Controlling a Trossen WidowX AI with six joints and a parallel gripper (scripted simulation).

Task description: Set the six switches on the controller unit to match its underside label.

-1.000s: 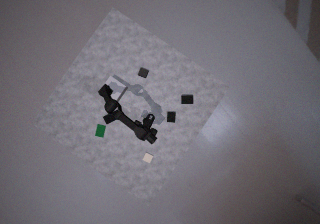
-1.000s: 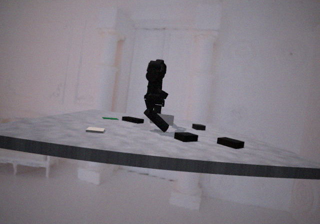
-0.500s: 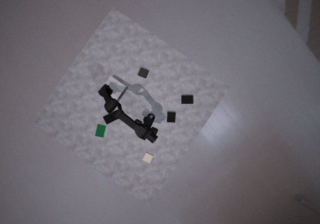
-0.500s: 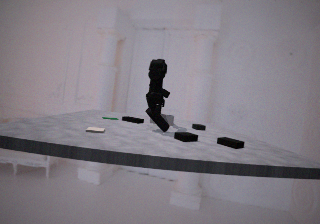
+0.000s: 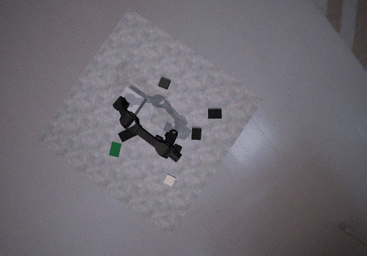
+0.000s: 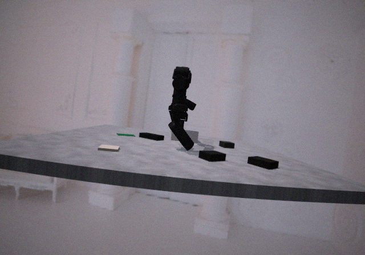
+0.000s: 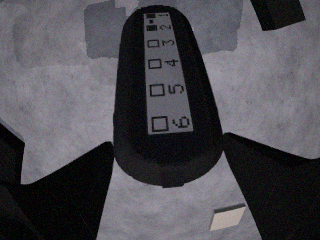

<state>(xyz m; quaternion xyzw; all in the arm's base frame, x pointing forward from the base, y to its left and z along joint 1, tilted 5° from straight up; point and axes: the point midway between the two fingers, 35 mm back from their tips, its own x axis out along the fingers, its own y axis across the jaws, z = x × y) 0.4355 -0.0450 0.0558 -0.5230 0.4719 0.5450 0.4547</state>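
The dark controller unit [image 5: 173, 132] [image 6: 183, 137] [image 7: 134, 100] is held tilted at the bench, its underside facing the wrist camera. Its pale label [image 7: 170, 107] reads 1 and 2 filled, 3, 4, 5 and 6 empty; a small dark mark sits between squares 1 and 2. My gripper [image 7: 168, 144] is shut on the unit, one finger at each long side near the number 6 end. In the exterior view the unit slants down to the right below the gripper; I cannot tell whether its low end touches the bench. The rocker switches are hidden.
Dark blocks [image 5: 196, 133] [image 6: 212, 156], [image 5: 214, 113] [image 6: 263, 162], [image 5: 164, 82] [image 6: 226, 144] and a black block [image 5: 125, 134] [image 6: 151, 136] lie around the arm. A green tile [image 5: 115, 149] [image 6: 125, 134], a cream tile [image 5: 170, 180] [image 6: 108, 148] [image 7: 227, 218] and a grey upright panel [image 6: 192, 136] also stand out.
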